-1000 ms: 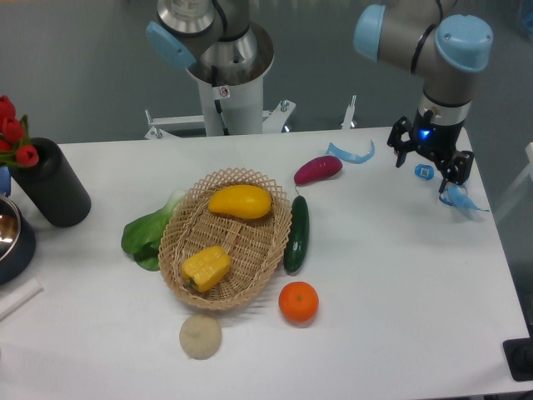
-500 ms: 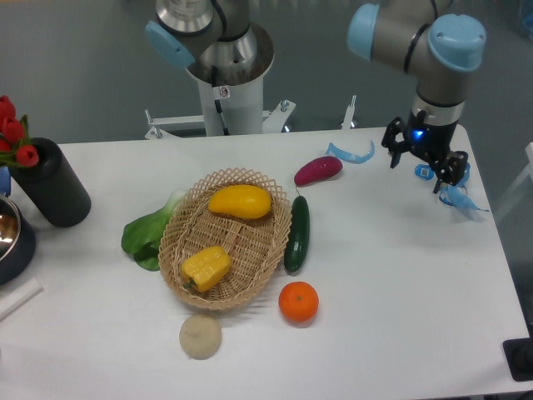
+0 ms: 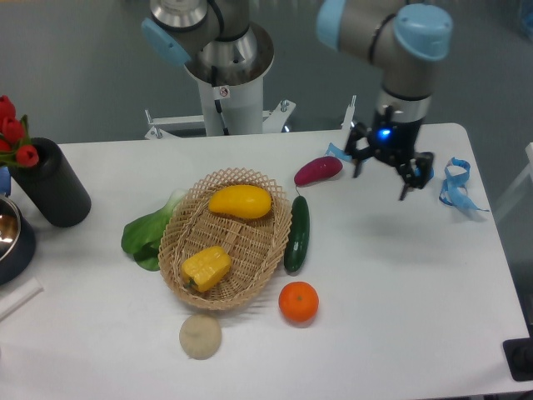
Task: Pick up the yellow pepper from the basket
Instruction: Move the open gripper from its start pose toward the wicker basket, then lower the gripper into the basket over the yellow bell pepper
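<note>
Fruit and vegetables lie around the basket [image 3: 275, 229], and two yellow things lie inside it. The yellow pepper [image 3: 206, 267] is the blocky one in the near part of the basket, resting on its side on the woven floor, close to the front-left rim. The smoother oval yellow fruit [image 3: 240, 202] lies in the far part, apart from the pepper, so there is free space around the pepper for fingers to come down from above.

The gripper [image 3: 384, 172] hangs above the table on the far right side, well apart from the basket, with its fingers pointing down and spread wide; it holds nothing. It is near the purple vegetable [image 3: 317, 170] but does not touch it. In my judgement the arm is only travelling toward the basket, so the picking is not yet begun.

A cucumber [image 3: 296, 234] lies just beside the right rim of the basket, and an orange [image 3: 298, 302] stands near the front of it. Green leaves [image 3: 146, 234] lie against the left side. I think the low rim should not block a descent from above.
</note>
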Motion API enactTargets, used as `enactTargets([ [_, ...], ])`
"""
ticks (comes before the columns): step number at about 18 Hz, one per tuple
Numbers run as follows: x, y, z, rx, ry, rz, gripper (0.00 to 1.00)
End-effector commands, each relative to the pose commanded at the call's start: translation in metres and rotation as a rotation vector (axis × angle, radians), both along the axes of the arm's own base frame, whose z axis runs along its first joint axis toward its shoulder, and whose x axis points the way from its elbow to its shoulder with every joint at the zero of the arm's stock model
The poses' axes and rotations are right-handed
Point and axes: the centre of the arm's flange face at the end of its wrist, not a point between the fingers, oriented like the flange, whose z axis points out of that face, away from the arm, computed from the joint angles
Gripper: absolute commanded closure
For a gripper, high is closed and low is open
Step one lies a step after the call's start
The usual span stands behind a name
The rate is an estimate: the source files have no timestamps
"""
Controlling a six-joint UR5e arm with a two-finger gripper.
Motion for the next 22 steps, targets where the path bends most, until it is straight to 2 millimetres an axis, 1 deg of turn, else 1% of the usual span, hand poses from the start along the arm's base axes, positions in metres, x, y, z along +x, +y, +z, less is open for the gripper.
enactTargets([
  [3, 0.025, 0.029, -0.004, 0.008, -0.043, 0.058, 0.00],
  [6, 0.051, 0.058, -0.010, 0.006, -0.065, 0.047, 0.00],
  [7, 0.056, 0.062, -0.013, 0.004, -0.077, 0.062, 0.00],
  [8, 0.060, 0.068, -0.017, 0.001, -0.090, 0.068, 0.00],
  [9, 0.067, 0.077, -0.025, -0.008, -0.102, 0.048, 0.00],
  [10, 0.070, 0.083, -0.028, -0.011, -0.107, 0.037, 0.00],
  [11, 0.071, 0.088, -0.036, -0.018, -0.119, 0.029, 0.00],
  [14, 0.088, 0.110, -0.055, -0.042, -0.143, -0.018, 0.00],
  [17, 0.106, 0.124, -0.066, -0.060, -0.157, -0.060, 0.00],
  [19, 0.108, 0.129, -0.073, -0.068, -0.162, -0.071, 0.00],
  [22, 0.117, 0.145, -0.081, -0.064, -0.152, -0.101, 0.00],
])
